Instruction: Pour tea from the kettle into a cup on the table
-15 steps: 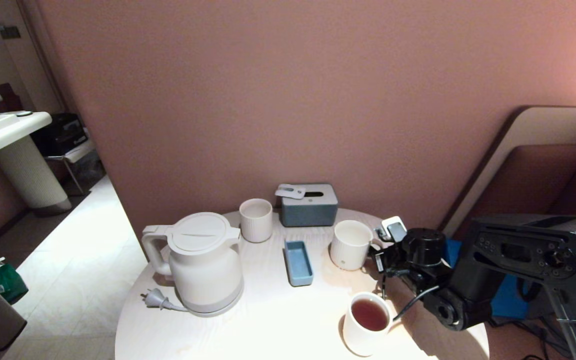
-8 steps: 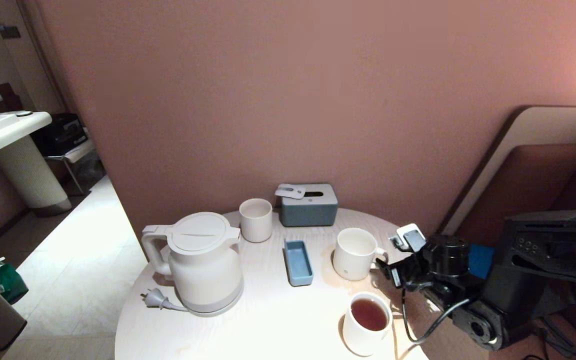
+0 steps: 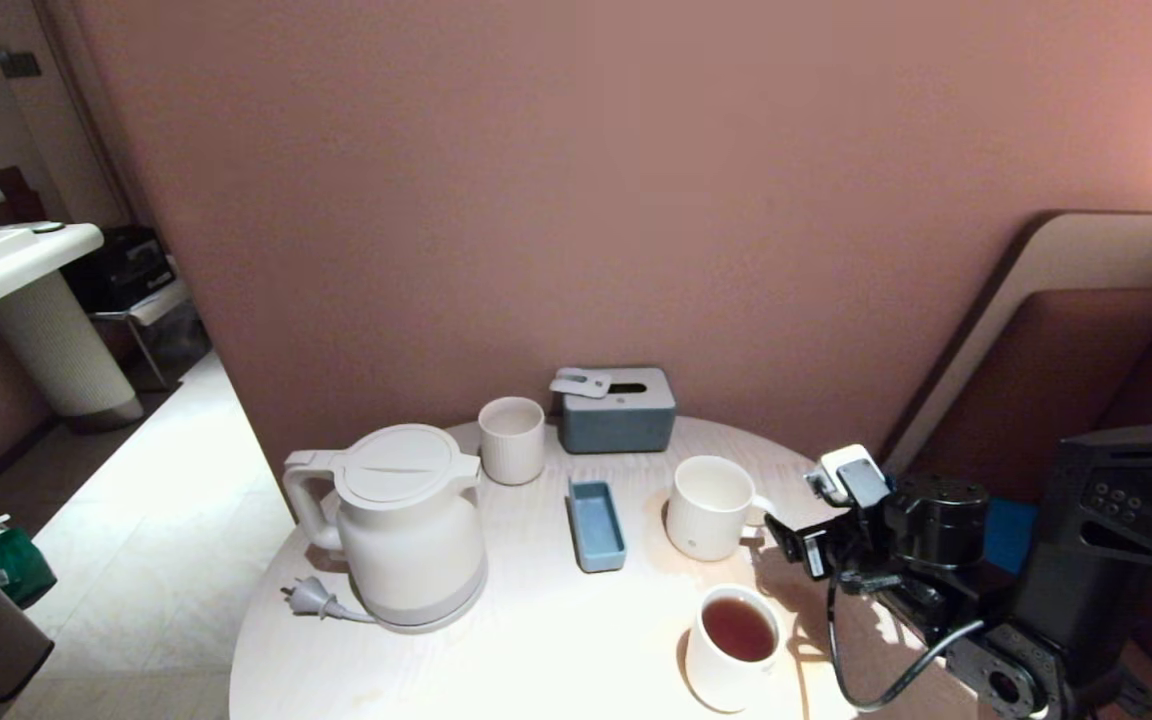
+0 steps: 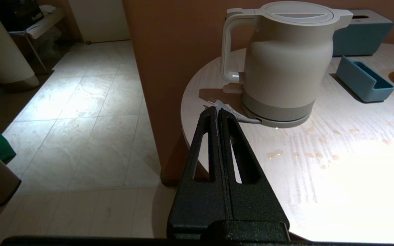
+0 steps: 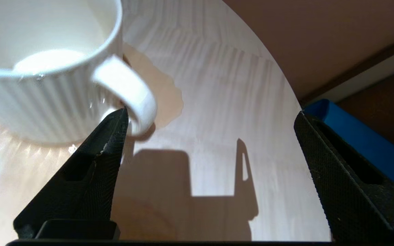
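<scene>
Hovering near the table (image 3: 556, 640) edge, right gripper (image 5: 210, 136), fingers spread wide, just beside the cup (image 5: 46, 85) handle.

You will find no text, brand, number or sign that can be read in these pictures. The kettle (image 3: 406, 525) at the lower left of the head view is plain white. The cup (image 3: 706, 506) at the centre right shows only one tiny dark dot near its base, too small to read.
</scene>
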You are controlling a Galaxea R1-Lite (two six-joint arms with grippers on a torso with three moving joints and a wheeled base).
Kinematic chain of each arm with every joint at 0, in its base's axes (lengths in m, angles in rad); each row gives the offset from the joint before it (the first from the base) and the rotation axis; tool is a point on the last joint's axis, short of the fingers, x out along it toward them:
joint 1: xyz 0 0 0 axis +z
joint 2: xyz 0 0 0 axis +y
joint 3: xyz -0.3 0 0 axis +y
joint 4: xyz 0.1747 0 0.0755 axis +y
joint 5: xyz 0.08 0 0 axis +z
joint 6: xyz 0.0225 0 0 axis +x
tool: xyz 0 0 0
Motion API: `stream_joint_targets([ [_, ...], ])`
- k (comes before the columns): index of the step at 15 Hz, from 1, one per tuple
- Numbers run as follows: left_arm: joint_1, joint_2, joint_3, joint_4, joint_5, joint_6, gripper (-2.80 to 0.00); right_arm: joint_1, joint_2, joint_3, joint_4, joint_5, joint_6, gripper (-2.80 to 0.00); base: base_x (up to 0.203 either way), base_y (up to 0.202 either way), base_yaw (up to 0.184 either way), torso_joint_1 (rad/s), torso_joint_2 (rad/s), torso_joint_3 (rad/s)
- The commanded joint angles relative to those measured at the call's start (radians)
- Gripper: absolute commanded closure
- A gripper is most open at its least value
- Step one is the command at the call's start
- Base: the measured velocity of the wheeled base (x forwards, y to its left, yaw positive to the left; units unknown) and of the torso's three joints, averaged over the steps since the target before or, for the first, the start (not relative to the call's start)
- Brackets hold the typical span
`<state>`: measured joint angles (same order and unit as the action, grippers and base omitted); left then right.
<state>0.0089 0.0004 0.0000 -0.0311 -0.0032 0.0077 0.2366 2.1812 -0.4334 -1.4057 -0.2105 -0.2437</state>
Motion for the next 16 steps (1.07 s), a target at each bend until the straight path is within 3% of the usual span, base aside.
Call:
stream_joint_targets([
  [1, 0.000, 0.001, 0.000, -0.001, 0.000, 0.000, 0.00, -0.003, -0.085, 0.076, -0.010, 0.003, 0.003, -2.80, 0.000, 0.000, 0.000, 0.000, 0.00, 0.000],
  [8, 0.000, 0.001, 0.000, -0.001, 0.000, 0.000, 0.00, 0.016, -0.511, 0.302, 0.045, -0.022, 0.024, -2.80, 0.000, 0.000, 0.000, 0.000, 0.00, 0.000],
  [9, 0.000, 0.001, 0.000, -0.001, 0.000, 0.000, 0.00, 0.023, -0.578, 0.322, 0.069, -0.088, 0.023, -2.80, 0.000, 0.000, 0.000, 0.000, 0.00, 0.000],
  [12, 0.000, 0.001, 0.000, -0.001, 0.000, 0.000, 0.00, 0.044, -0.802, 0.363, 0.108, -0.407, -0.008, -2.80, 0.000, 0.000, 0.000, 0.000, 0.00, 0.000],
  [16, 0.000, 0.001, 0.000, -0.001, 0.000, 0.000, 0.00, 0.047, -1.193, 0.414, 0.215, -0.679, -0.127, -2.80, 0.000, 0.000, 0.000, 0.000, 0.00, 0.000],
])
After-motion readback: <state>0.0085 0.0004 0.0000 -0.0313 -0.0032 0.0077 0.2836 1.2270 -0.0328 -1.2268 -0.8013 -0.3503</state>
